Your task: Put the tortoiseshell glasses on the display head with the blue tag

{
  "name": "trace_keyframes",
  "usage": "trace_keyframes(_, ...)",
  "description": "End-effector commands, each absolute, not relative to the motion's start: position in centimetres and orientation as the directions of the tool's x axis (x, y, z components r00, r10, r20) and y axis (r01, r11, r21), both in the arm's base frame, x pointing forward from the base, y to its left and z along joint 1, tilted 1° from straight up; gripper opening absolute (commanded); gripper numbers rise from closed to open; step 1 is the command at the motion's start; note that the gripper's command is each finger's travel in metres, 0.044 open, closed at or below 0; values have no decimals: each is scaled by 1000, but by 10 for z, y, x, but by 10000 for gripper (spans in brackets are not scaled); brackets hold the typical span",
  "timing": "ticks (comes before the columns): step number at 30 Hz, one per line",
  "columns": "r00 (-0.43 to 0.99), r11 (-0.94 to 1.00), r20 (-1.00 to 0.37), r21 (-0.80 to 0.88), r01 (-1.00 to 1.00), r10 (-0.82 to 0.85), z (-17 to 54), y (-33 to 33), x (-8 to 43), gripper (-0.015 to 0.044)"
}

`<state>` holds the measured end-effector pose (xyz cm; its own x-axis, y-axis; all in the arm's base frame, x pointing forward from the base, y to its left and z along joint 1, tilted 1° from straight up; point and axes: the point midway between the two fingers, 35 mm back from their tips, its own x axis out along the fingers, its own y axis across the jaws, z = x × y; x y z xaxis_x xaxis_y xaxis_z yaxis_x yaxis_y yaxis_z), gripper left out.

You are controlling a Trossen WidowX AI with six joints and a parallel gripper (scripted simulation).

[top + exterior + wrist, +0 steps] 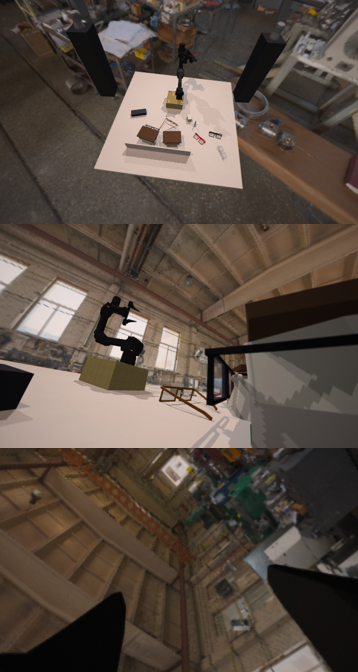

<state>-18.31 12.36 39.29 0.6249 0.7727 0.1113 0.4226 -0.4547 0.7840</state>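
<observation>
High above the table (211,169) (52,424), the end effector (194,58) (133,316) (197,586) hangs spread, clear of every edge.

Two dark, parted fingertips against blurred ceiling beams (90,528).

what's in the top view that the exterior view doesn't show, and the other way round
Only the top view: the thin grey upright panel behind the heads, and the clear-framed glasses on the table.

Only the exterior view: a green strip low on the near grey display head, and the hanging ceiling lamp.

Both: the black robot arm, its open hand, and the orange-brown glasses.
</observation>
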Motion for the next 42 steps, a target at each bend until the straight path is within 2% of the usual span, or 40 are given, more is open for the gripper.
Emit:
trace_keyframes(1, 625, -455, 111, 784, 423, 773, 393, 124, -183, 426)
trace_keyframes(8, 625, -455, 111, 784, 423, 773, 393, 124, -183, 440)
trace_keyframes(10, 641, -440, 99, 804, 399, 761, 399, 123, -172, 387)
trace_keyframes(17, 754, -231, -29, 944, 237, 656, 431, 112, -72, 204)
trace_keyframes(21, 798, -172, -93, 955, 240, 595, 434, 99, -20, 200)
trace_keyframes(28, 840, 165, -251, 967, 194, 482, 426, 79, 71, 200)
trace_keyframes(35, 836, 474, -397, 859, 193, 378, 401, 54, 144, 200)
trace_keyframes(42, 798, 718, -530, 670, 186, 288, 365, 28, 201, 200)
